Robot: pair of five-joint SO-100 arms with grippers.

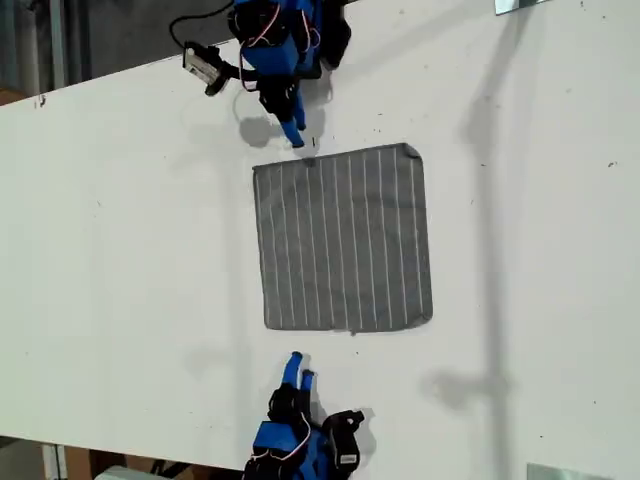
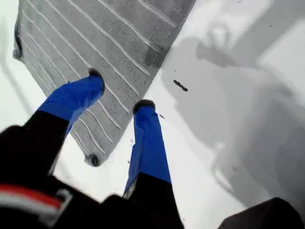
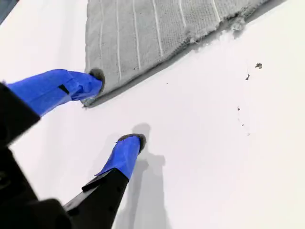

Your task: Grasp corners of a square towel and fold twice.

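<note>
The towel lies flat and unfolded on the white table, grey with thin white stripes. My first gripper hangs at the towel's far edge, near the corner on the exterior view's left. In the first wrist view it is open, one fingertip over the towel, the other beside its hem, with a corner close by. My second gripper stands just off the near edge. It is open and empty, one fingertip next to a towel corner.
The table is wide and white on both sides of the towel. Metal pieces show at the exterior view's top right and bottom right. A frayed thread sticks out of the near hem. A dark speck lies on the table.
</note>
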